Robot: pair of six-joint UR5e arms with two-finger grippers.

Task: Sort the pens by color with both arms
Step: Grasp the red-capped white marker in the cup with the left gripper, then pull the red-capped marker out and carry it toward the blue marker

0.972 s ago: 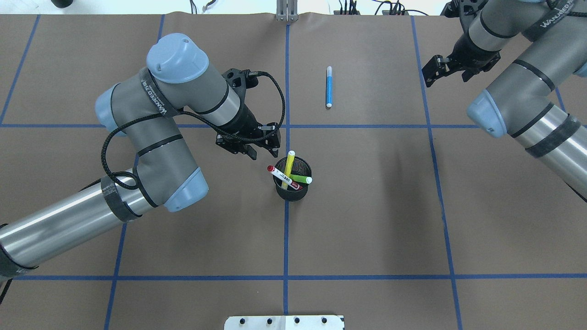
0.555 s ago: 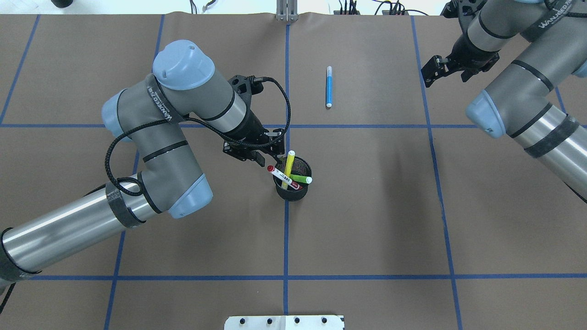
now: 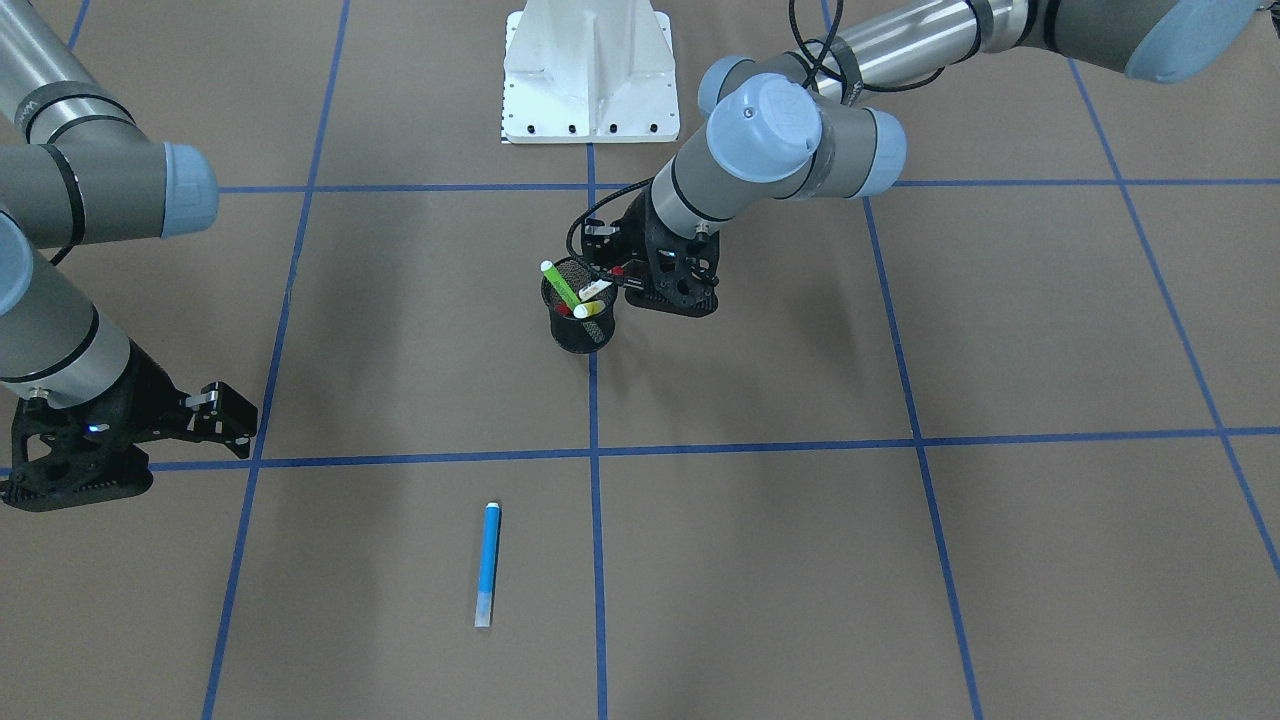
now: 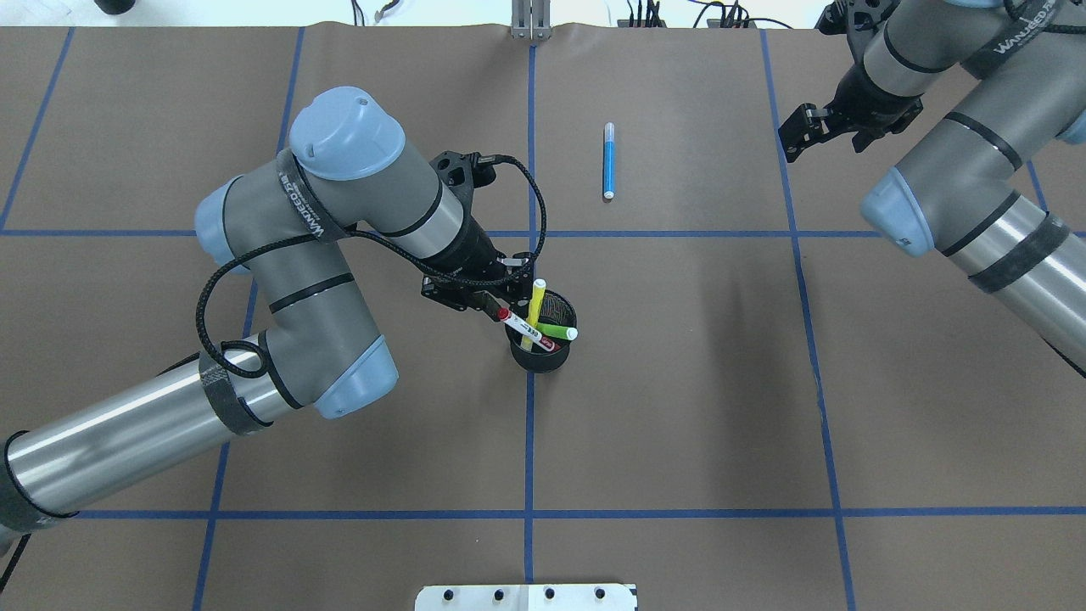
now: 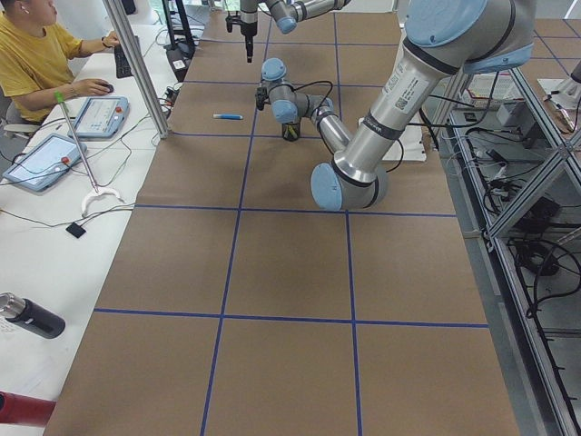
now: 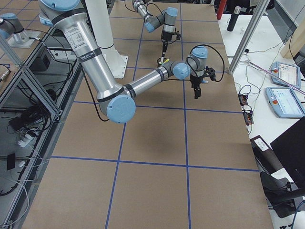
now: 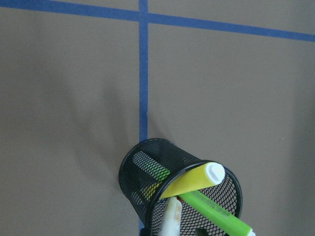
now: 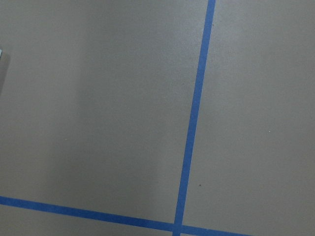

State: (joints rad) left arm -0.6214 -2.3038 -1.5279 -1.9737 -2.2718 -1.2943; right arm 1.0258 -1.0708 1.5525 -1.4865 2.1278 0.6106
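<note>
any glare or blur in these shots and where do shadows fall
Overhead exterior: a glare streak runs along the silver tube of the left arm, and the strip beyond the far edge of the table is blown out white. Left wrist-mounted: the black mesh cup throws a soft shadow up and left. Right wrist-mounted: only bare table and blue tape, no glare.

Grey left arm (image 4: 314,280), right arm (image 4: 976,153): light-blue joint caps (image 4: 344,136), looping black cable (image 4: 199,305), silver forearms (image 4: 110,445).
</note>
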